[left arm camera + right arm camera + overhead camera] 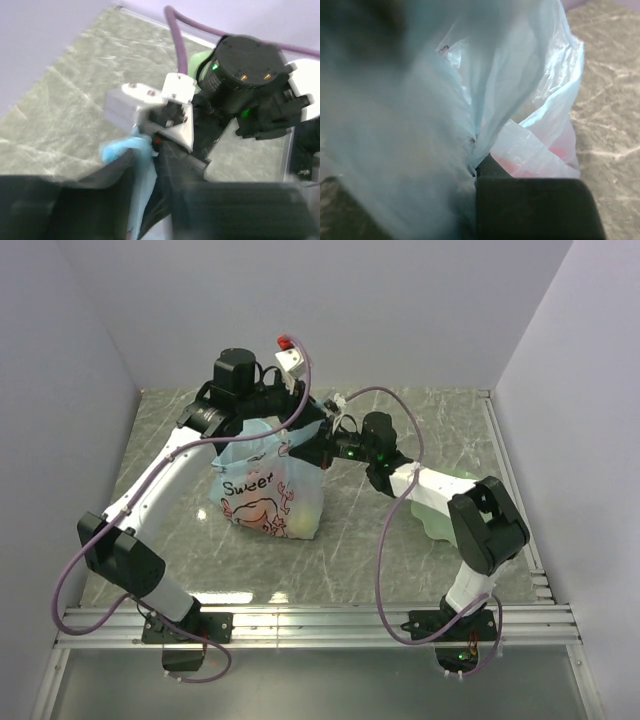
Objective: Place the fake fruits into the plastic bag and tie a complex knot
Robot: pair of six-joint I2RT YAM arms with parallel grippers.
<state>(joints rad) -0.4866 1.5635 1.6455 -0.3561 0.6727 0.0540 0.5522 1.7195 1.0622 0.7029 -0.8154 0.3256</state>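
The light-blue plastic bag [262,492] with its pink cartoon print stands on the marble table. Fake fruits [291,525] show yellow and orange through its side. In the right wrist view a pink-red one [555,150] glows through the film. Both grippers meet over the bag's top. My left gripper [283,440] has a strip of blue plastic [137,150] between its dark, opening fingers [90,200]. My right gripper [312,452] is shut on bunched plastic [485,115] at its fingertip [492,167]. I cannot make out a knot; the arms hide the bag's top.
A pale green plate [440,502] lies at the right, partly under my right forearm. The right arm's wrist [245,75] sits right in front of the left camera. White walls close in the table at the back and on both sides.
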